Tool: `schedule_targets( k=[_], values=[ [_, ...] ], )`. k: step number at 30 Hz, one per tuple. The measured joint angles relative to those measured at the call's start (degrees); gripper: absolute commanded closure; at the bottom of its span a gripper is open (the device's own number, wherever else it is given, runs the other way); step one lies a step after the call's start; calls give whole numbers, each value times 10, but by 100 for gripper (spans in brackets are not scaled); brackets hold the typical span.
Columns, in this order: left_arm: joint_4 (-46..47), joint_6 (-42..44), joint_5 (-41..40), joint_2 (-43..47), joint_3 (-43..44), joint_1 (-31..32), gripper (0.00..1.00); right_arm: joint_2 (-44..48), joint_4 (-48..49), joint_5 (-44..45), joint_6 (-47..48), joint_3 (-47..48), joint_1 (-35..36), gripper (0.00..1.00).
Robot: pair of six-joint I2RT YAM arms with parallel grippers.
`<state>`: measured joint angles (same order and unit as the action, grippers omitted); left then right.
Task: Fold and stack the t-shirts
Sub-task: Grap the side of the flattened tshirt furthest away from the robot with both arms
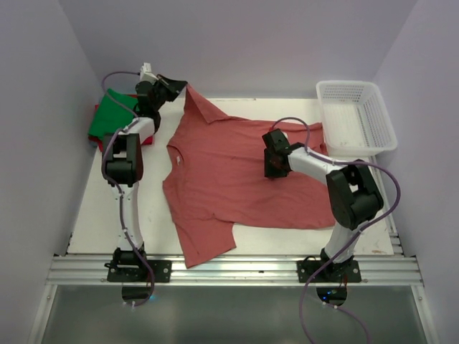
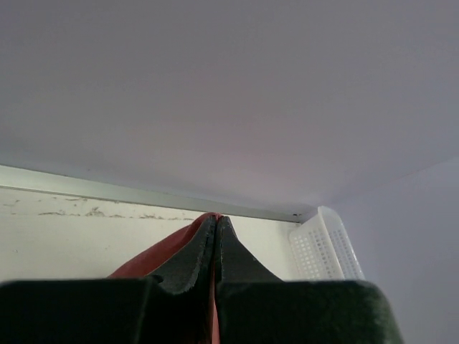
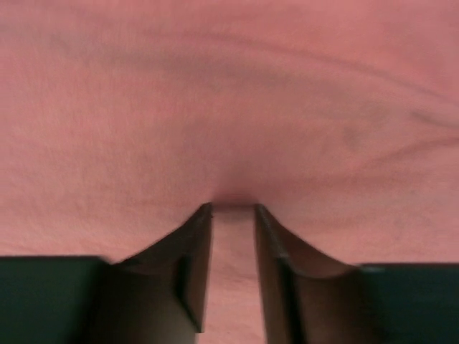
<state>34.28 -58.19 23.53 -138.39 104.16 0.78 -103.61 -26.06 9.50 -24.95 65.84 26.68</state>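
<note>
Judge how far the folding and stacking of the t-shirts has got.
Done, apparently: the green t-shirt lies on the red-pink t-shirt at the far left. In hand: the brick-red t-shirt is spread open, unfolded; the left tool is shut on its far corner, the right tool presses its middle, jaws slightly apart. Still to do: fold it and add it to the stack.

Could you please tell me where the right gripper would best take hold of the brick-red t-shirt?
Probably the hem at its right end, coming in low from the side of the white mesh basket. The brick-red t-shirt lies mostly flat, neck to the left, so mid-body, where the right gripper presses, offers no free edge. The left gripper pinches the far sleeve.
</note>
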Motion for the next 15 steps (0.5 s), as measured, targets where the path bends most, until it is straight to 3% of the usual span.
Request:
schedule_targets(
  k=[1, 2, 3, 4, 7, 11, 15],
  values=[
    [4, 4, 1, 14, -12, 0, 100, 5, 2, 10, -2, 0, 0, 45],
    [6, 9, 1, 30, -26, 0, 100, 11, 5, 22, -5, 0, 0, 37],
    [9, 12, 2, 44, -39, 0, 100, 19, 5, 40, -5, 1, 0, 18],
    [13, 17, 2, 56, -50, 0, 100, 24, 5, 53, -4, 2, 0, 11],
    [16, 25, 4, 80, -82, 0, 100, 30, -2, 111, -1, 38, -5, 1],
    [16, 37, 4, 94, -128, 0, 100, 9, -1, 134, 0, 145, -45, 1],
    [13, 43, 7, 100, -168, -5, 100, -80, -6, 122, -6, 309, -121, 1]
  ],
)
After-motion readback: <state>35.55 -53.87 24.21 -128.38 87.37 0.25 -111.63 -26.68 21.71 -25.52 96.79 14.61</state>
